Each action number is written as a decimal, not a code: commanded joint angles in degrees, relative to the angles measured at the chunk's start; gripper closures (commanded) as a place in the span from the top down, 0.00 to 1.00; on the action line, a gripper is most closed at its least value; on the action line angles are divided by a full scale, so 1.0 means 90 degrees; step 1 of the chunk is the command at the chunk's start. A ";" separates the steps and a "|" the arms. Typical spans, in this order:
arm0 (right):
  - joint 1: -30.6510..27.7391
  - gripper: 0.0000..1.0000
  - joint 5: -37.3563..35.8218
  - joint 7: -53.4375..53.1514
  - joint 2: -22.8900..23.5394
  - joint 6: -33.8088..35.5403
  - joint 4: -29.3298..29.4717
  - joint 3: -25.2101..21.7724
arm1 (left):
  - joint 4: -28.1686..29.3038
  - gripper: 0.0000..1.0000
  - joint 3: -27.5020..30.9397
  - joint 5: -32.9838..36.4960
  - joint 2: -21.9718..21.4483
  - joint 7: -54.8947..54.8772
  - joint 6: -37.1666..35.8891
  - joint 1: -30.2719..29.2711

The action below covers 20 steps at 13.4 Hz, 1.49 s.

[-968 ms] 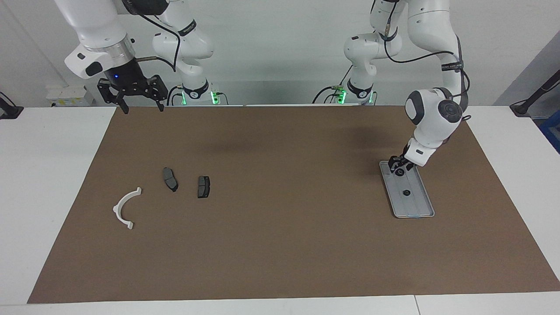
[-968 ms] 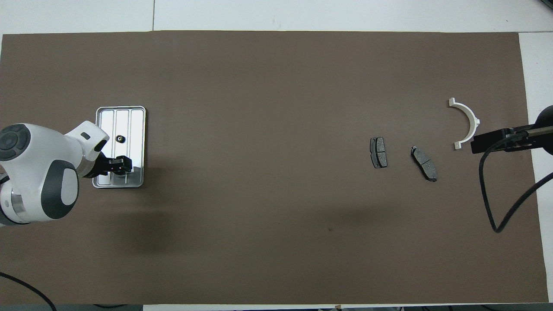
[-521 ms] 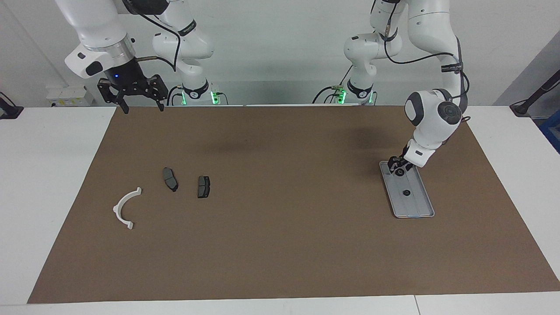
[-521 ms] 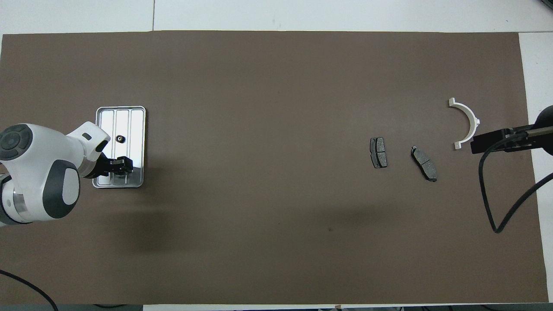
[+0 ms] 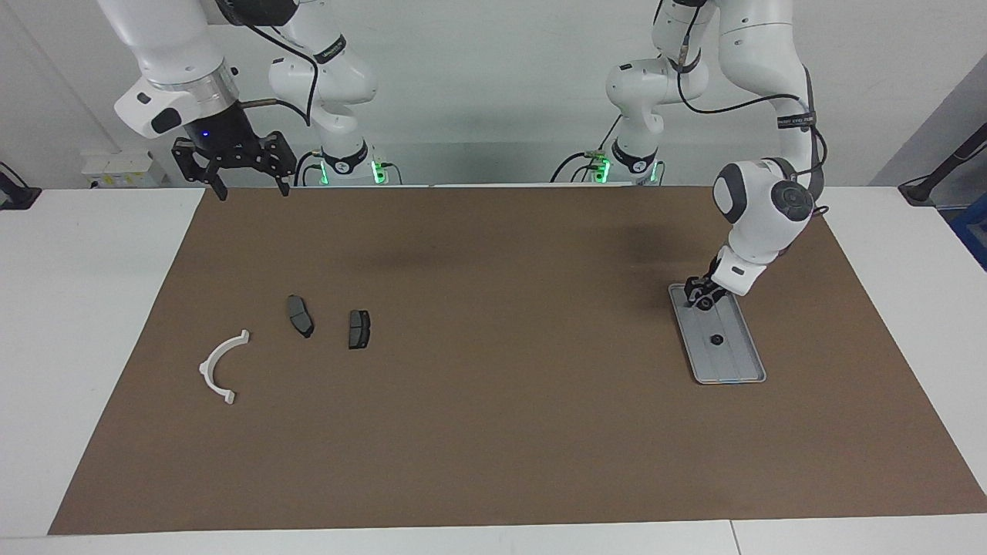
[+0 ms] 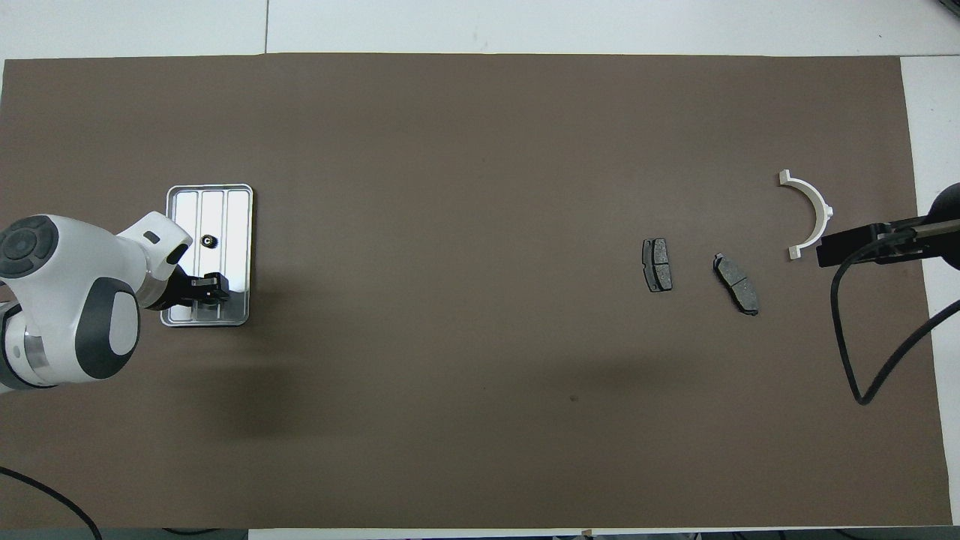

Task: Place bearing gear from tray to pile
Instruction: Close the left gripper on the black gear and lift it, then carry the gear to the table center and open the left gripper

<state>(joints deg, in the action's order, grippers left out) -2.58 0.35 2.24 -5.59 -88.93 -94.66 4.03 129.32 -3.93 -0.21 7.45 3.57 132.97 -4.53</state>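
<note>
Well, the brown mat fills most of the frame. The left gripper is low over the tray, at the tray's upper end in the facing view, mid-height toward the left arm's edge of the frame. I cannot tell whether it has closed on anything; a small dark round shape at its tips may be a gear. The right gripper waits spread wide in the top corner of the facing view, over the mat's edge.

The pile sits well apart, mid-height toward the right arm's edge: a white semicircular bracket and two dark brake pads. One bearing gear lies loose mid-tray.

My worries: the tray looks light, so a tip catching its rim or ridges could shift it. The gear is tiny, so an off-centre pinch could flick it away. The carry crosses nearly the whole mat, and a gear dropped there would probably roll.
</note>
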 commanded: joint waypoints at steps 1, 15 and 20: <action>-0.0055 1.00 0.0088 0.0004 -0.0170 -0.0119 -0.0225 0.0030 | 0.0055 0.36 0.0036 0.0082 0.0002 0.0013 0.0011 0.0016; -0.0045 1.00 0.0088 -0.0015 -0.0200 -0.0109 -0.0235 0.0030 | -0.2531 0.15 0.0027 0.0014 0.0753 0.4550 -0.1249 0.2854; -0.0045 1.00 0.0088 0.0014 -0.0200 -0.0109 -0.0244 0.0030 | -0.3627 0.15 0.0056 0.0082 0.1954 0.6096 -0.1308 0.4076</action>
<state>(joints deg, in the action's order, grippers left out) -2.58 0.35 2.24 -5.66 -88.93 -94.72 4.03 101.87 -4.64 -0.21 19.69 55.32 122.69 29.43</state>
